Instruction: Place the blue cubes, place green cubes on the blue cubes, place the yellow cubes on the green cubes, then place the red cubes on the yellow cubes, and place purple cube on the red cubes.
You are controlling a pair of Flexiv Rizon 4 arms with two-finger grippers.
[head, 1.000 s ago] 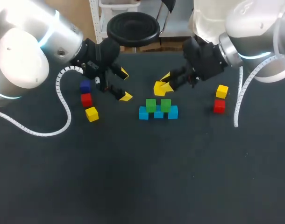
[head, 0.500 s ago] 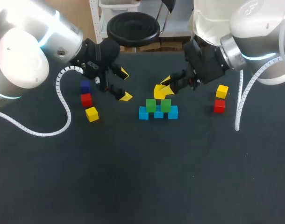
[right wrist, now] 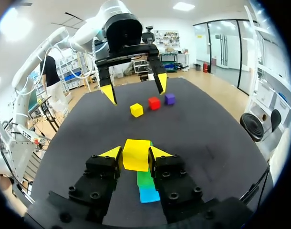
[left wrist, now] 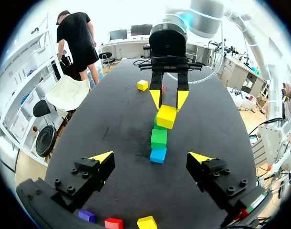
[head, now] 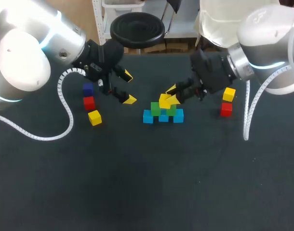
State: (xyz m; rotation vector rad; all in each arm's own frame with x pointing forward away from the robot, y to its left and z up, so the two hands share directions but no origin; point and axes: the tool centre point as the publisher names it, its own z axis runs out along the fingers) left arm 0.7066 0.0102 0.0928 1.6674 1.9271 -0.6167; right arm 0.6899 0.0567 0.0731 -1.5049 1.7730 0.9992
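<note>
Mid-frame we found a row of three cubes (head: 163,118) with a pair of cubes (head: 155,109) on top. Our right gripper (head: 169,97) clasped a single cube (head: 164,102) just above the pair. At left lay a line of three cubes (head: 89,102), with our left gripper (head: 128,87) spread wide to its right. Far right, two cubes (head: 226,109) sat one behind the other.

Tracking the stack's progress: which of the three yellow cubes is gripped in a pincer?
The middle yellow cube, over the green cubes, held in the right pincer. The left yellow cube and right yellow cube lie free on the table.
</note>
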